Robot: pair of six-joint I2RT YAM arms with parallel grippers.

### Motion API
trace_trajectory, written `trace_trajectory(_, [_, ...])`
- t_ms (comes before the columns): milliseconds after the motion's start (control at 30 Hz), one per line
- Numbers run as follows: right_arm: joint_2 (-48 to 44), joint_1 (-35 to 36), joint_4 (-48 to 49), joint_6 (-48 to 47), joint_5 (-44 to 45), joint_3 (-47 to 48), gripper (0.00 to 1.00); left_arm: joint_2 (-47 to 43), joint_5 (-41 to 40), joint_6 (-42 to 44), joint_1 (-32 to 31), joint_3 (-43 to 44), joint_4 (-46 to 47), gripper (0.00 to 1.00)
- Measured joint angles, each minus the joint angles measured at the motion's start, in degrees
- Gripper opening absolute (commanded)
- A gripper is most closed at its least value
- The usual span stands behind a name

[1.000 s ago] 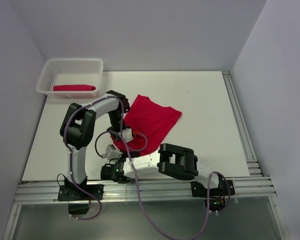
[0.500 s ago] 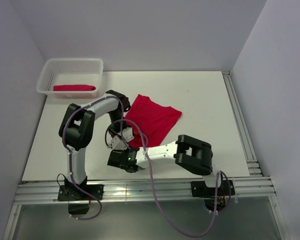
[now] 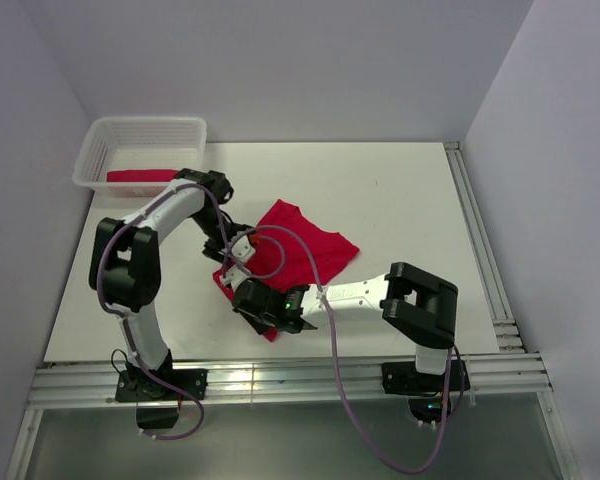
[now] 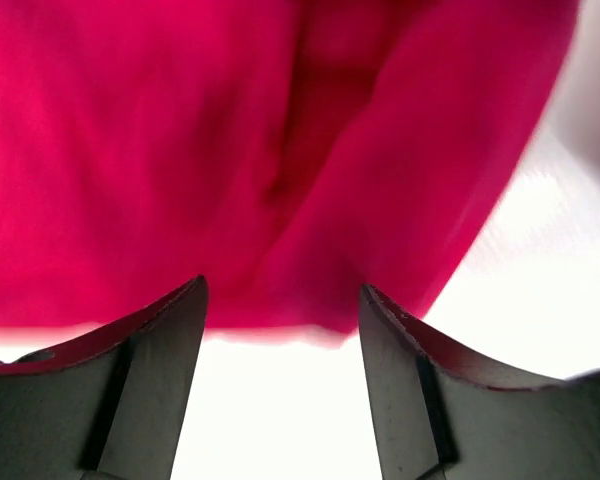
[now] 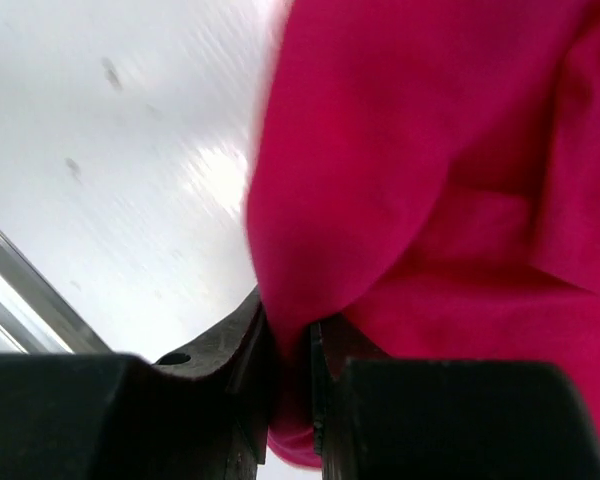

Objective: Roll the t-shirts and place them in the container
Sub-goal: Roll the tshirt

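Basket (image 3: pixel 92 150), white lattice, sits at the far-left corner of the table (image 3: pixel 410 200). First t-shirt (image 3: pixel 140 176), red, lies rolled inside it. Second t-shirt (image 3: pixel 310 245) lies rumpled on the table, right of the basket and nearer the arms. Right gripper (image 5: pixel 292 350) is clamped on this shirt's near edge. Left gripper (image 4: pixel 280 290), on the basket side of it, has its jaws parted with nothing between them; cloth lies just past the tips.

One crimson t-shirt (image 3: pixel 330 245) rumpled on table (image 3: pixel 410 200), second t-shirt (image 3: pixel 138 176) rolled in basket (image 3: pixel 145 121)
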Motion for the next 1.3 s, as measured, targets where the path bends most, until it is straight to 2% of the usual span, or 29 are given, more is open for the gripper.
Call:
trace_trajectory(267, [-0.52,-4.46,2.03,0.44,-11.72,-2.69,0.0,-8.07,0.76,0.48,11.96,-1.33,-1.57,0.68])
trace_trajectory(533, [-0.7,-6.78,4.63,0.37,-17.51,-4.15,0.0,-11.23,1.6,0.46,17.25,-4.61,-1.79,0.67])
trace_trajectory(733, [-1.16,-10.05,9.25,0.7,-25.59,-6.93,0.0,-15.54,7.52,0.39,20.22,-11.54,1.16,0.73])
trace_trajectory(900, [0.26,-16.06,13.81,3.69,-38.58,-9.11,0.0,-24.28,12.66,1.11,20.55,-24.48,6.86,0.86])
trace_trajectory(1033, [2.73,-20.28,16.92,5.25,-48.92,-9.81,0.0,-28.33,16.26,1.09,20.39,-31.67,11.13,0.88])
trace_trajectory(1300, [7.02,-24.0,18.84,6.73,-61.88,-9.38,0.0,-29.51,16.09,1.09,14.97,-37.13,21.79,0.89])
